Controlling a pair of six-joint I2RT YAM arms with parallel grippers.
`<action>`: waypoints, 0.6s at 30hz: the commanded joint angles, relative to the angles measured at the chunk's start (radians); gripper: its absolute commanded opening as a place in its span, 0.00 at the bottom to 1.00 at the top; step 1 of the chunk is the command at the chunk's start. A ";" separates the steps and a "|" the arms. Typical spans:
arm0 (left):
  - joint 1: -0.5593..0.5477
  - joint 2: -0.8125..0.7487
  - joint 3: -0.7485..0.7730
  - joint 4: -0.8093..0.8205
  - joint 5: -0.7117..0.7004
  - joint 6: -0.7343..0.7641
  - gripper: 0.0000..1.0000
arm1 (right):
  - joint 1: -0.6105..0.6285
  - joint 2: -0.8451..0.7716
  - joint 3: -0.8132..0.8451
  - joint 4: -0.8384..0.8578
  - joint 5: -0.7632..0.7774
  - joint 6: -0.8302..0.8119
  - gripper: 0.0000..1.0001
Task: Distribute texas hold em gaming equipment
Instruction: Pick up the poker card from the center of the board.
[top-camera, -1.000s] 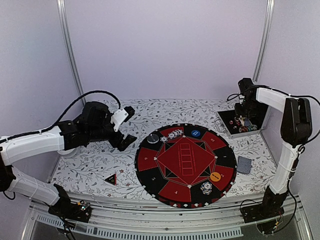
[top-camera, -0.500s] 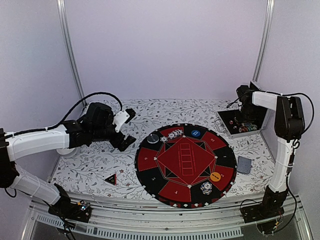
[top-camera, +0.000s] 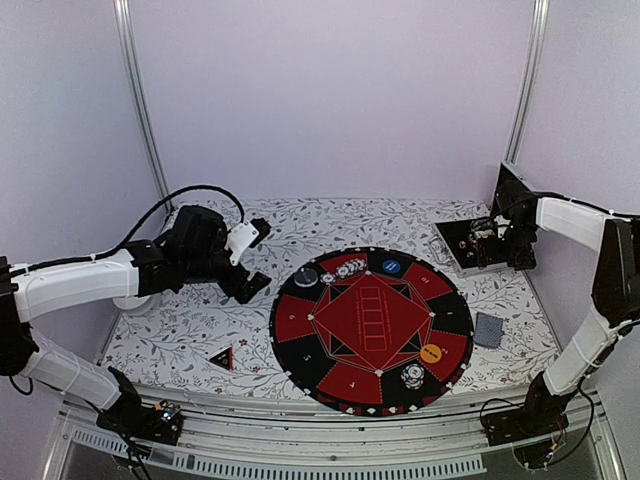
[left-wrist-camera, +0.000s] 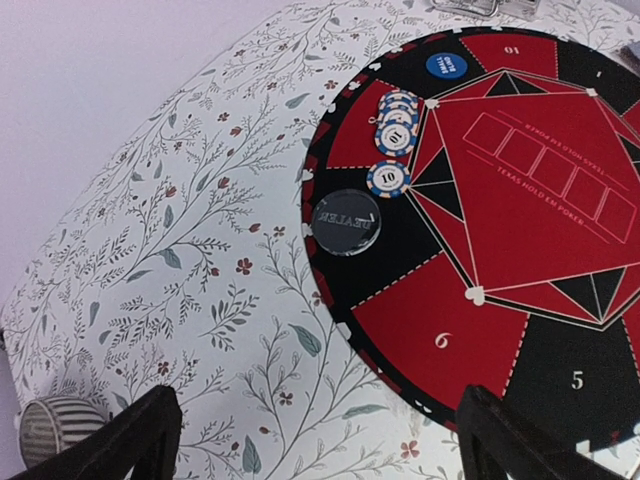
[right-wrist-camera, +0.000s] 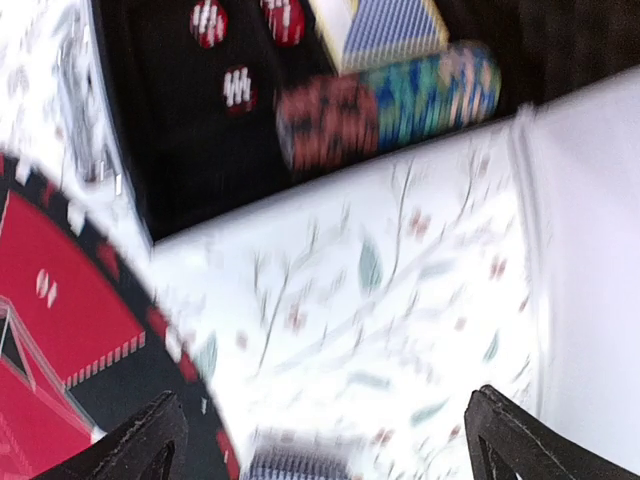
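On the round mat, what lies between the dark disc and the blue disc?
A single chip beside the dark disc, then a small pile of chips toward the blue disc. The left wrist view shows this clearly.

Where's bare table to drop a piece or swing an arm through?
Free: floral cloth beyond the mat, between the left end effector and the case; the strip between case and card deck; the mat's red centre. Crowded: the mat's far-left rim, with chips and dealer disc.
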 joint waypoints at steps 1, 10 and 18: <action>0.012 -0.014 0.002 -0.025 0.005 -0.006 0.98 | 0.022 -0.082 -0.160 -0.079 -0.137 0.134 0.99; 0.012 -0.090 -0.029 -0.004 0.051 -0.012 0.98 | 0.064 -0.164 -0.403 -0.026 -0.245 0.258 0.99; 0.012 -0.105 -0.033 -0.003 0.057 -0.010 0.98 | 0.080 -0.145 -0.445 -0.014 -0.213 0.273 0.99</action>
